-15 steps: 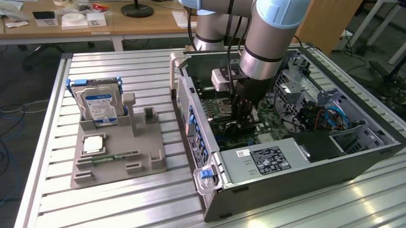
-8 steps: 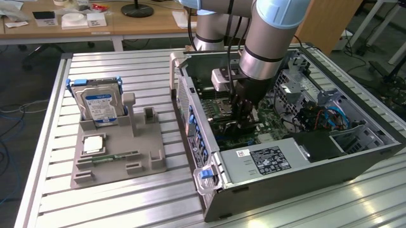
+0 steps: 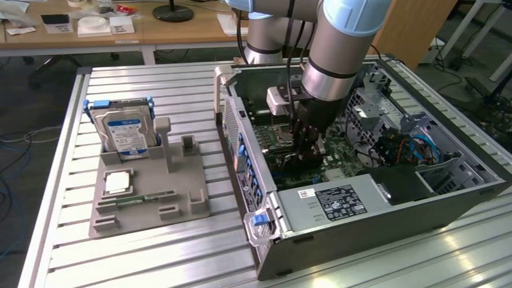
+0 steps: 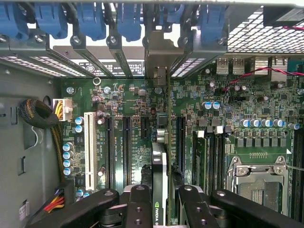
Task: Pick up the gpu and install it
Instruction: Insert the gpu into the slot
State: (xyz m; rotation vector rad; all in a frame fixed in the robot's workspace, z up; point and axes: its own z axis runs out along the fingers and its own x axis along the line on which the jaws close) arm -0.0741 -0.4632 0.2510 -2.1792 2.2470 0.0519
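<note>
Wrist view, closest in: gripper [image 4: 160,202] fingers [image 4: 137,204] sit either side of the gpu [image 4: 159,166], which stands on edge between them, thin green board with an NVIDIA mark on its near end. Fingers look pressed against both faces, so I read it as clamped on the card. Card runs away from the gripper toward its silver bracket [image 4: 159,61] at the rear slot row with blue clips [image 4: 90,21]. Its lower edge lines up over the motherboard [image 4: 237,114] between the black expansion slots [image 4: 126,147]; can't tell if it's fully seated. White slot [image 4: 89,147] off to one side, CPU socket [image 4: 259,178] to the other.

Exterior view: arm [image 3: 340,54] reaches down into the open PC case [image 3: 376,198], gripper deep inside over the board. Further toward the exterior view's left, grey fixture [image 3: 148,198] on the slatted table [image 3: 160,264] holds a hard drive with blue label [image 3: 124,132], upright, well apart from the case.
</note>
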